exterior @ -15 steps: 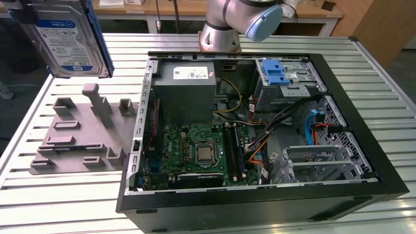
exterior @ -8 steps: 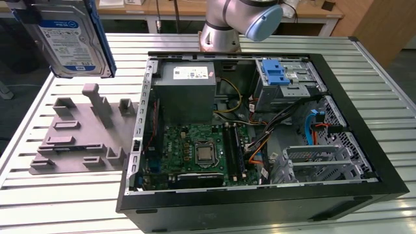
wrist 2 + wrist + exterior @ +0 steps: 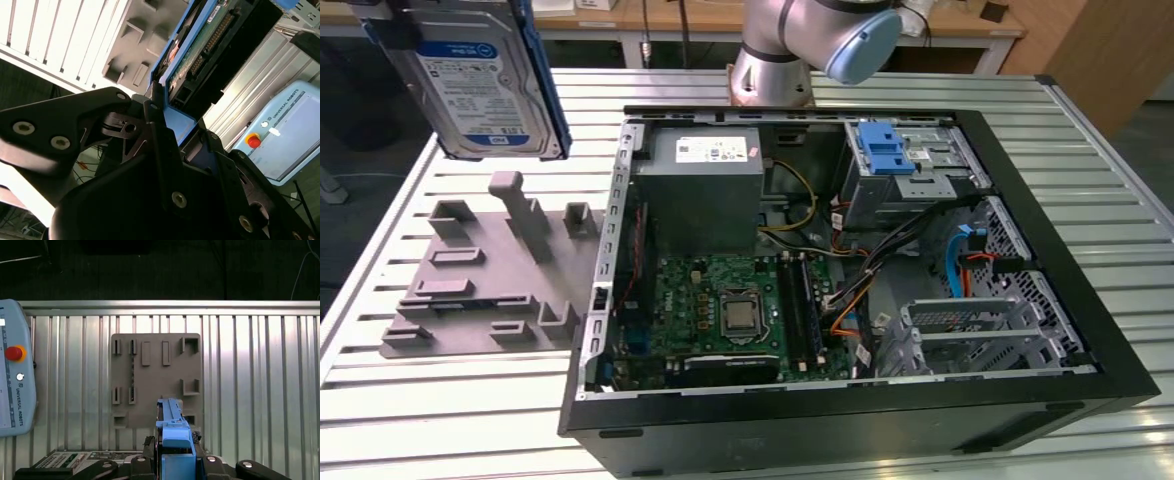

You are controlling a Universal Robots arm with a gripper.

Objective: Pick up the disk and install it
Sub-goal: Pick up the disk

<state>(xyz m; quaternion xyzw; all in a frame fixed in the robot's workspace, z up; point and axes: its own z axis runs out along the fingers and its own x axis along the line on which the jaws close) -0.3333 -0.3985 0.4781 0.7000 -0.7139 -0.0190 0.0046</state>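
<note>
Slatted metal formed the counter (image 3: 1067, 130). Above its far corner, on the exterior view's left, the disk (image 3: 480, 75) hung in the air on end. Its long axis ran straight down from the gripper (image 3: 173, 450), which was clamped on the blue frame. Below it lay the grey holder tray (image 3: 480, 280). The open computer case (image 3: 854, 260) stood beside the tray, toward the exterior view's right.

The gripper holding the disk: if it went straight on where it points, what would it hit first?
Most likely the grey holder plate on the slatted table, straight ahead in the first wrist view. The disk in the gripper would touch first; depth is unclear.
</note>
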